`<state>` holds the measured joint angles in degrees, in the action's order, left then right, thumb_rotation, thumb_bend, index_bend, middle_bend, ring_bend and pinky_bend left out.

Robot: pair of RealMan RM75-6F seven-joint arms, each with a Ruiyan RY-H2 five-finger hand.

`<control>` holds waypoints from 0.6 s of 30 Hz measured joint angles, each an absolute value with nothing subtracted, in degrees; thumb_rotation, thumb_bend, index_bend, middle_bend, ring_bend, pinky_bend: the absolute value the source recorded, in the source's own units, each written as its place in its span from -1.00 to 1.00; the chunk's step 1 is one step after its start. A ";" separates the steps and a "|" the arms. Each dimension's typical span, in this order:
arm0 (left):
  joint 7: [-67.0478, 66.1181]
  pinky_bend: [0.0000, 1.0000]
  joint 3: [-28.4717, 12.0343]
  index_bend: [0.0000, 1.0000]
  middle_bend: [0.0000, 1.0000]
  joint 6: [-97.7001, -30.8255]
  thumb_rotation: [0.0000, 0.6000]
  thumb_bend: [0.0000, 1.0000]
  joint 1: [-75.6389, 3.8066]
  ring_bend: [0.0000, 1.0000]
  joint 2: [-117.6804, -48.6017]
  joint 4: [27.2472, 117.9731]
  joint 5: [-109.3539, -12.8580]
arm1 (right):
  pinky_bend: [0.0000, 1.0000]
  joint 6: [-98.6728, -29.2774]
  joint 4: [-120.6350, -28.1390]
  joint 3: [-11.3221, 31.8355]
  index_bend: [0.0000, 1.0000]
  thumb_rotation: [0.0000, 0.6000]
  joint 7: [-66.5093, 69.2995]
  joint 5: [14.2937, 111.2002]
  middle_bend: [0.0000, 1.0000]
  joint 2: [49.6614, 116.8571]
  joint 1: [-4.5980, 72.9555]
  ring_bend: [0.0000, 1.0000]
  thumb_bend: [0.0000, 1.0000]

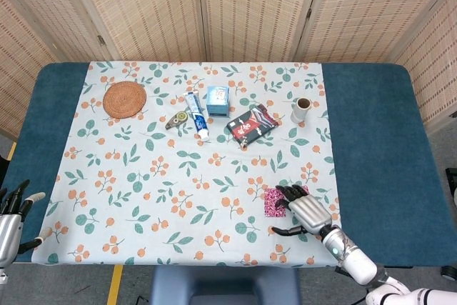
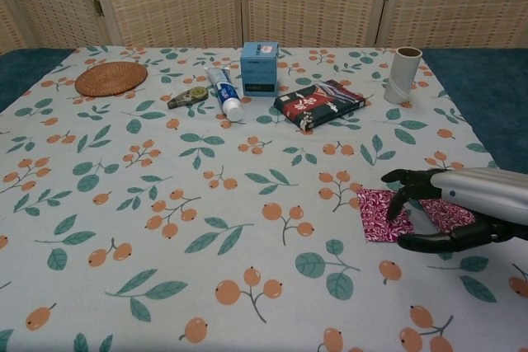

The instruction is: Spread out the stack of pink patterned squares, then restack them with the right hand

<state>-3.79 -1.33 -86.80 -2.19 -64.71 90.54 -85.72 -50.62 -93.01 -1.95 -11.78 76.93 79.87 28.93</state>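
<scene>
Two pink patterned squares lie side by side near the table's front right. The left square [image 2: 374,213] [image 1: 272,202] shows most of its face. The right square [image 2: 450,213] lies partly under my right hand [image 2: 450,208] [image 1: 305,210]. That hand reaches over both squares with its fingers spread; its fingertips [image 2: 394,204] are at the left square's right edge and the thumb curls below. I cannot tell whether it presses on them. My left hand [image 1: 10,213] hangs off the table's front left corner, fingers apart, holding nothing.
At the back of the floral cloth [image 1: 157,176] stand a woven coaster [image 1: 124,99], a correction-tape dispenser [image 1: 176,120], a toothpaste tube [image 1: 196,114], a blue box [image 1: 218,100], a dark patterned packet [image 1: 251,125] and a cardboard tube [image 1: 302,109].
</scene>
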 measured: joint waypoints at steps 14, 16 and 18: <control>-3.92 -1.00 -1.33 -0.45 -0.86 -86.88 1.00 -0.44 -1.97 -0.70 -64.63 90.56 -85.44 | -1.00 -49.07 -90.68 0.21 -0.47 -0.63 -13.70 73.24 -0.90 80.90 31.00 -1.00 -0.48; -3.92 -1.00 -1.33 -0.45 -0.86 -86.85 1.00 -0.44 -1.94 -0.70 -64.63 90.52 -85.36 | -1.00 -48.78 -89.93 0.92 -0.47 -0.63 -13.76 72.26 -0.90 81.06 31.45 -1.00 -0.48; -3.92 -1.00 -1.31 -0.45 -0.86 -86.79 1.00 -0.44 -1.90 -0.70 -64.62 90.48 -85.27 | -1.00 -48.58 -89.09 1.64 -0.47 -0.63 -13.69 71.46 -0.90 81.25 31.90 -1.00 -0.48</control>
